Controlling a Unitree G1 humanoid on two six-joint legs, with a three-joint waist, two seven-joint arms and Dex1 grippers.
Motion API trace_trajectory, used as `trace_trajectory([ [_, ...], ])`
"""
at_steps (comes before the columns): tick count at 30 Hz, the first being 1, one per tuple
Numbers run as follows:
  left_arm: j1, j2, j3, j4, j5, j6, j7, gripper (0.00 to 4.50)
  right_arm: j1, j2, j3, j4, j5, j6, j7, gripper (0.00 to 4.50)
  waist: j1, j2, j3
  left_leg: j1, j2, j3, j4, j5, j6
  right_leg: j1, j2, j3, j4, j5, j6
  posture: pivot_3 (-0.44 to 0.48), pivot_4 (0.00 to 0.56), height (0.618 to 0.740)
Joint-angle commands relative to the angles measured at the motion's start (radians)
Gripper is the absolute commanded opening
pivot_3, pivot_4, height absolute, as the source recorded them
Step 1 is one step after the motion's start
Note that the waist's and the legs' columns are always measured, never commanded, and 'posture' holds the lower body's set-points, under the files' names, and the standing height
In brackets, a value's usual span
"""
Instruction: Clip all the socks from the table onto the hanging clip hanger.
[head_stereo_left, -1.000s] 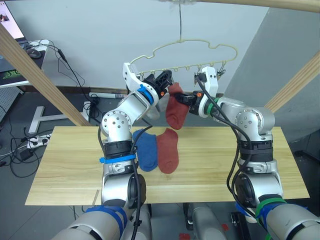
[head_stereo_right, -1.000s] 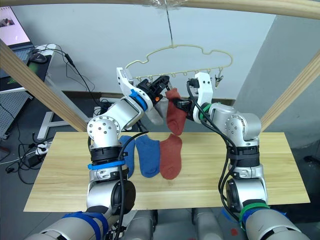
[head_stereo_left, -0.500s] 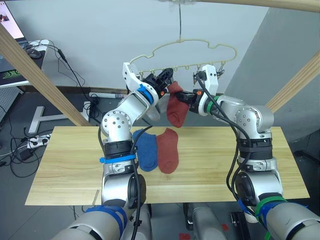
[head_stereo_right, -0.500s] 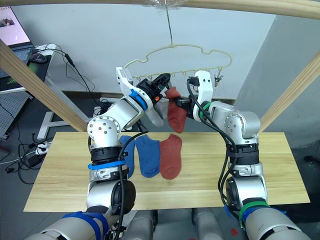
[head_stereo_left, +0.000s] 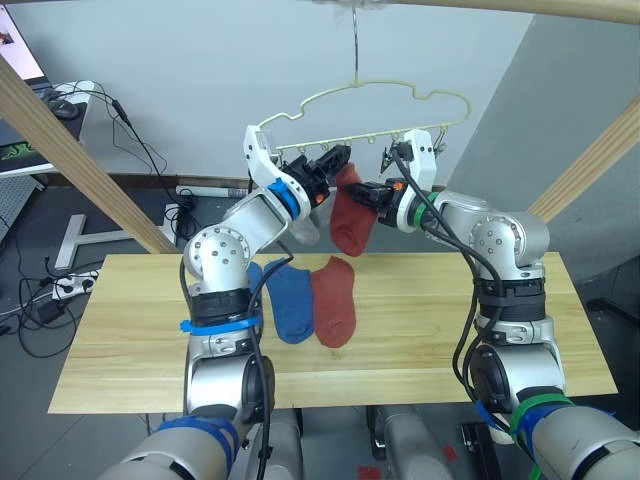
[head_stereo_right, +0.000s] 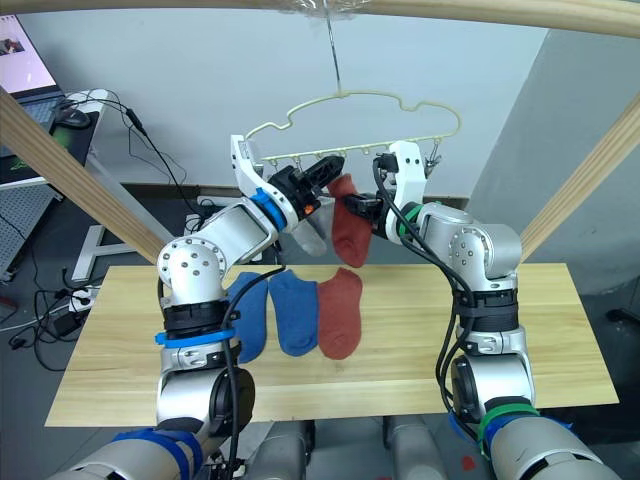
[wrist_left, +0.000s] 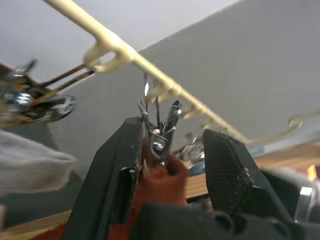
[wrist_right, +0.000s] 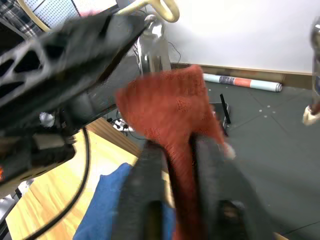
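Observation:
The cream-yellow clip hanger (head_stereo_left: 385, 93) hangs by its hook from a wooden beam above the table (head_stereo_left: 120, 340). My right gripper (head_stereo_left: 373, 193) is shut on a rust-red sock (head_stereo_left: 350, 215) and holds its top edge up at a dark metal clip (wrist_left: 159, 127). My left gripper (head_stereo_left: 326, 168) is open, with its fingers on either side of that clip. A light grey sock (head_stereo_right: 312, 235) hangs from the hanger behind my left forearm. On the table lie two blue socks (head_stereo_right: 295, 310) (head_stereo_right: 248, 322) and a second rust-red sock (head_stereo_left: 333, 300), side by side.
Slanted wooden poles rise at the left (head_stereo_left: 80, 160) and the right (head_stereo_left: 590, 170) of the table. A desk (head_stereo_left: 40, 120) with a screen and loose cables stands at the far left. The table's right half (head_stereo_left: 500, 330) is bare wood.
My left elbow has swung out to the left, uncovering the second blue sock. The left gripper stays at the clip, and the right gripper still holds the red sock there.

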Motion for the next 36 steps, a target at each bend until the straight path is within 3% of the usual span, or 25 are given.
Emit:
trace_trajectory([
  [1, 0.061, 0.083, -0.082, -0.124, 0.043, 0.017, -0.076, 2.18, 0.009, -0.005, 0.003, -0.047, 0.022, 0.002, 0.011, 2.09, 0.001, 0.0, 0.0, 0.0, 0.0, 0.0, 0.0, 0.0, 0.0, 0.0, 0.0, 0.0, 0.0, 0.0, 0.0, 0.021, 0.198, 0.74],
  [8, 0.211, 0.283, -0.167, -0.258, 0.108, 0.012, -0.225, 2.18, 0.032, -0.012, 0.008, -0.061, 0.023, 0.006, 0.014, 4.47, 0.003, 0.001, -0.001, 0.0, 0.0, 0.0, 0.0, 0.0, 0.0, 0.0, 0.0, 0.0, 0.001, 0.0, -0.001, 0.053, 0.192, 0.74],
  [13, 0.29, 0.431, -0.187, -0.323, 0.149, -0.058, -0.393, 2.18, 0.074, -0.024, 0.024, -0.116, 0.018, 0.025, 0.004, 4.47, 0.005, 0.001, -0.002, 0.0, 0.0, 0.0, 0.0, 0.0, 0.0, 0.0, 0.0, 0.0, 0.0, 0.0, -0.001, 0.085, 0.185, 0.74],
  [18, 0.289, 0.511, -0.192, -0.327, 0.176, -0.159, -0.561, 2.18, 0.147, -0.071, 0.091, -0.235, -0.04, 0.012, -0.027, 4.47, 0.019, 0.002, -0.004, 0.0, 0.0, 0.0, 0.0, 0.0, 0.0, 0.0, 0.0, 0.0, 0.0, 0.0, -0.001, 0.114, 0.171, 0.74],
  [28, 0.261, 0.583, -0.187, -0.26, 0.218, -0.326, -0.813, 2.18, 0.322, -0.002, 0.186, -0.532, -0.173, 0.012, -0.253, 4.47, 0.032, 0.001, -0.018, 0.0, 0.0, 0.0, -0.002, 0.0, 0.0, -0.001, 0.0, 0.0, 0.0, 0.0, -0.001, 0.118, 0.16, 0.74],
  [36, 0.165, 0.616, -0.194, -0.16, 0.233, -0.366, -0.945, 2.18, 0.291, 0.104, 0.158, -0.533, -0.286, -0.069, -0.399, 4.47, 0.031, 0.001, -0.023, 0.0, 0.001, 0.0, -0.001, 0.0, 0.0, -0.001, 0.0, 0.0, 0.0, 0.001, -0.001, 0.104, 0.154, 0.74],
])
